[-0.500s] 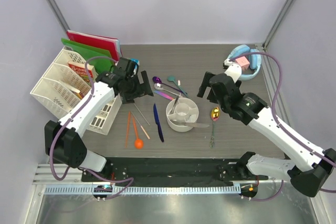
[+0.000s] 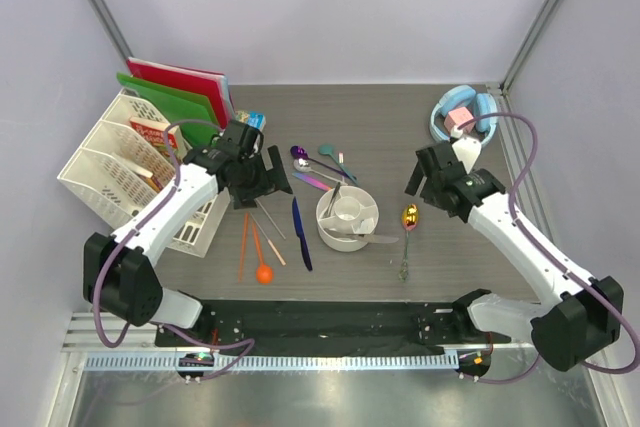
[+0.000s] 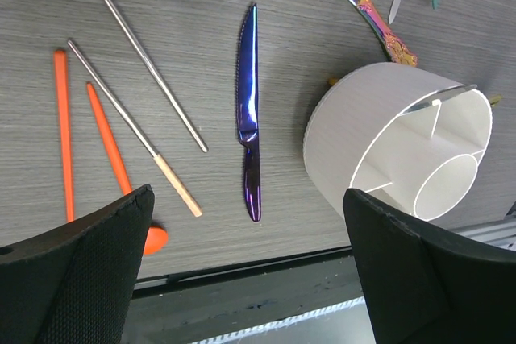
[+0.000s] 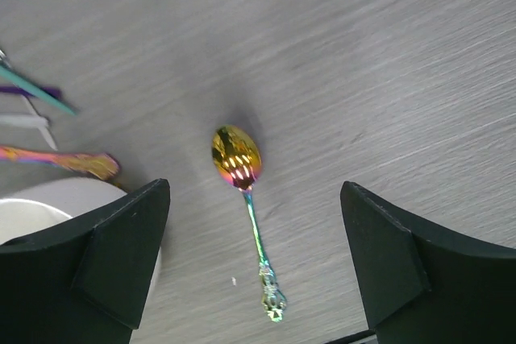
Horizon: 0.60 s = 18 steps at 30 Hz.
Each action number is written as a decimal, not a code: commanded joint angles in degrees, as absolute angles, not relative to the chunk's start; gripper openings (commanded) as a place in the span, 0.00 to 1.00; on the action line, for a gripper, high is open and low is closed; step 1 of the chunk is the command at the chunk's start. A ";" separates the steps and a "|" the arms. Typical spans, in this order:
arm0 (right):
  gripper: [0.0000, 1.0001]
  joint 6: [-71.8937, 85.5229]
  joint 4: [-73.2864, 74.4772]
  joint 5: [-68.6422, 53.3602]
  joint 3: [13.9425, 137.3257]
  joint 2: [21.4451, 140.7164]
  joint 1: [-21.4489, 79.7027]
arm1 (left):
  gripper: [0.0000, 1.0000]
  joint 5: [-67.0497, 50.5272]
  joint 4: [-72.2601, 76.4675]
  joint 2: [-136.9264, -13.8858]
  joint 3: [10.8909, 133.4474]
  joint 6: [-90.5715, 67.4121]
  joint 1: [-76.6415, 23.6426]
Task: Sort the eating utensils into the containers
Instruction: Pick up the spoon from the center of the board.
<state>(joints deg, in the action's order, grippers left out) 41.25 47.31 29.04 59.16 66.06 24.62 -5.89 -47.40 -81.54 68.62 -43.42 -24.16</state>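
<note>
The white divided cup (image 2: 348,217) stands mid-table with a silver knife (image 2: 368,238) resting across its near side. Left of it lie the dark blue knife (image 2: 300,234), an orange stick (image 2: 243,245), an orange spoon (image 2: 263,269) and silver chopsticks (image 2: 268,217). Purple and teal pieces (image 2: 325,155) and an iridescent piece (image 2: 312,181) lie behind the cup. My left gripper (image 2: 262,179) hovers open; in its wrist view the blue knife (image 3: 248,118) lies between the fingers and the cup (image 3: 379,142) sits right of it. My right gripper (image 4: 254,191) hangs open over the gold spoon (image 4: 237,156).
A white lattice rack (image 2: 120,162) with books, plus red and green folders (image 2: 180,87), fills the back left. A pair of light blue headphones (image 2: 440,119) with a pink cube sits at the back right. A black strip (image 2: 330,319) runs along the near table edge.
The right arm has swung to the right and now sits over the gold spoon. The left gripper has shifted slightly nearer. Both stay open.
</note>
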 commanded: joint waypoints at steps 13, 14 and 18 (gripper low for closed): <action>0.77 37.62 42.89 9.94 45.44 69.08 24.43 | 0.99 -6.77 -48.16 -79.19 67.41 -43.24 -24.35; 0.77 37.18 42.02 9.41 45.18 69.17 24.52 | 1.00 -6.94 -48.16 -79.36 67.50 -43.24 -24.35; 0.77 36.74 40.87 10.46 43.42 68.38 24.52 | 0.99 -6.94 -48.60 -80.24 68.02 -42.98 -24.43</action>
